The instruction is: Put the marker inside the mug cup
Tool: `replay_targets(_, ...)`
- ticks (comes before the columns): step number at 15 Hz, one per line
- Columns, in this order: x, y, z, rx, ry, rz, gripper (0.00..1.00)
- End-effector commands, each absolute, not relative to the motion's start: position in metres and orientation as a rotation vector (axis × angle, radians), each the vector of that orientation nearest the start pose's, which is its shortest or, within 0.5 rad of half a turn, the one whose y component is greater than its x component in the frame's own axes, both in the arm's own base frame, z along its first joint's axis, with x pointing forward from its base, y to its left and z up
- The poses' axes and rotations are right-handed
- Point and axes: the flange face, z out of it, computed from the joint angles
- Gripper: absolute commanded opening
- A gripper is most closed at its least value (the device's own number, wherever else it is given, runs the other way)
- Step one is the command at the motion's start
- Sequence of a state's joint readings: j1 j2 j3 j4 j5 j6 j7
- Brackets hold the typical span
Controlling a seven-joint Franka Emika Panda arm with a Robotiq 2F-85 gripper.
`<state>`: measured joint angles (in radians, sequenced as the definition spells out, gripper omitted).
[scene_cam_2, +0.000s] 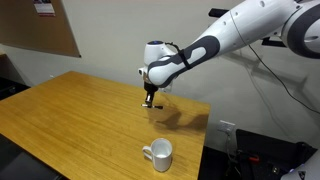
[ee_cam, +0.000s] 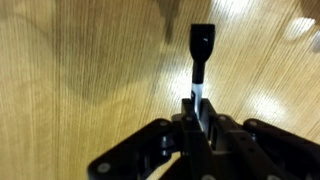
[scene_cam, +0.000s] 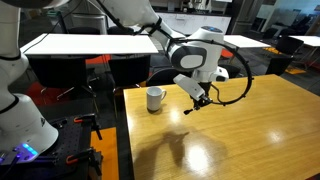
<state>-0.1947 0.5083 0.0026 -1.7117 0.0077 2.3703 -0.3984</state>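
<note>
Black Robotiq gripper [ee_cam: 200,120]: clenched on the thin dark pen-like marker [ee_cam: 201,55], with the paler part right at the jaw tips and the dark end projecting straight out beyond them. Hangs clear above the light wooden table [scene_cam_2: 70,115]; no contact with the wood visible. Small white cylindrical ceramic mug [scene_cam: 155,98]: upright on the wood, well apart from the jaws, off to one side and lower; absent from the wrist view. Step in hand, as judged: carry to the mug, nothing inside it yet. To do it well: keep the grip firm, stay above rim height through the traverse, centre the free marker end over the white opening, away from handle and wall. Lower until the tip is inside, then let go. Release low, to avoid a bounce-out or a tipped mug.
</note>
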Motion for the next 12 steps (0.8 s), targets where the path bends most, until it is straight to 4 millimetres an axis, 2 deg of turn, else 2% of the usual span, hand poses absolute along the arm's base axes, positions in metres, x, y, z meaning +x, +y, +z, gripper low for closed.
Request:
replay_targets(1,0.659,-0.111,0.334,-3.186,-0.299,-0.215,0.03)
replay_targets(12,0.645,-0.049,0.379,-3.304,-0.368,-0.215,0.03)
